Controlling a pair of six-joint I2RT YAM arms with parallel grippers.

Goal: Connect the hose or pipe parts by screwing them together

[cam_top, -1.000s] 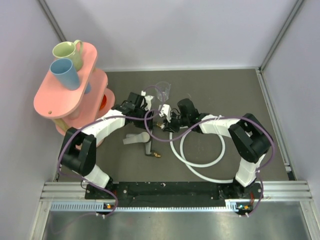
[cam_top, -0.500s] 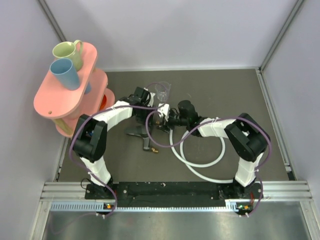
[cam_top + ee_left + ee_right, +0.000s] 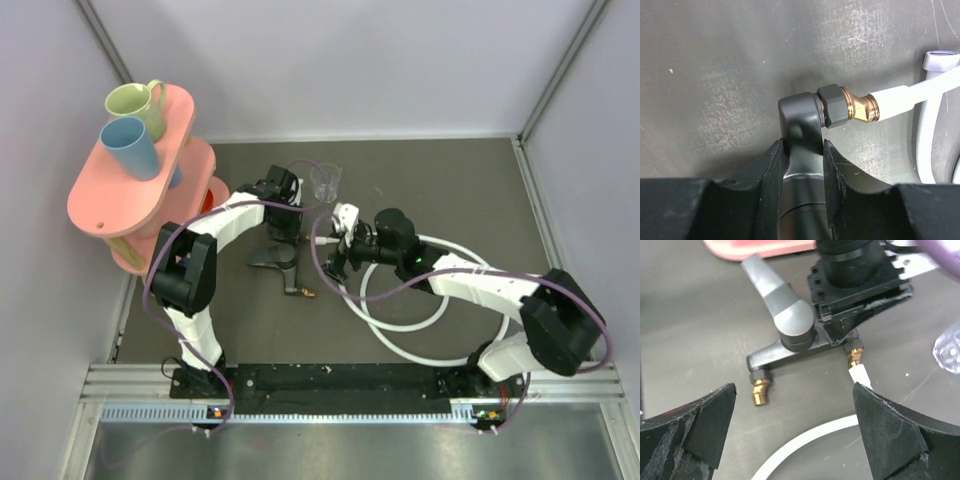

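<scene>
My left gripper (image 3: 802, 145) is shut on the dark body of the black T-shaped fitting (image 3: 799, 112). A brass tip (image 3: 860, 107) on that fitting runs straight into the white hose (image 3: 900, 97). From the right wrist view, the fitting (image 3: 790, 347) lies on the table under the left gripper (image 3: 855, 285), with one brass tip (image 3: 759, 385) free and the other (image 3: 855, 357) meeting the hose end (image 3: 860, 375). My right gripper (image 3: 793, 387) stands wide open just short of the fitting, holding nothing. From above, the hose (image 3: 400, 300) loops beside the right gripper (image 3: 338, 258).
A clear plastic cup (image 3: 325, 180) stands just behind the left gripper (image 3: 283, 232). A pink tiered stand (image 3: 120, 190) with a green mug (image 3: 135, 100) and a blue cup (image 3: 130, 145) fills the left side. Purple cables (image 3: 320, 255) trail along both arms.
The right gripper has opened wide and let go of the hose end, rising above the table. The left gripper has stayed shut on the fitting.
</scene>
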